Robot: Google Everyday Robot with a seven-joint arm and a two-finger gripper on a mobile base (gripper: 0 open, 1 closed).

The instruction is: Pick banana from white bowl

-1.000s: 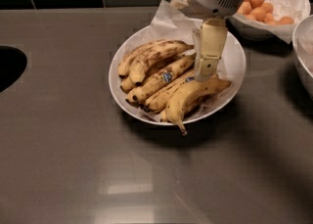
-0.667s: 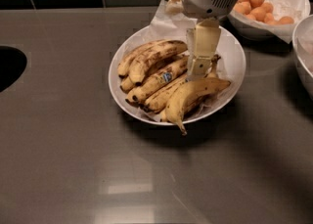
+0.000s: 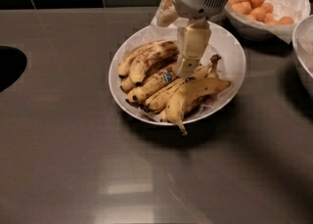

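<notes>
Gripper (image 3: 186,71) hangs above the white bowl (image 3: 230,47), its tip over the bananas (image 3: 195,92) near a blue sticker (image 3: 167,77). It grips nothing

The white bowl (image 3: 230,54), wide, shallow and glossy, sits upright on the grey surface (image 3: 68,159). It holds a heap of ripe yellow bananas (image 3: 151,61) flecked with brown, lying roughly side by side. One bears a blue sticker (image 3: 167,77), and the frontmost banana (image 3: 193,96) pokes its stem over the near rim. The gripper (image 3: 186,71) points down at the heap's middle.
</notes>
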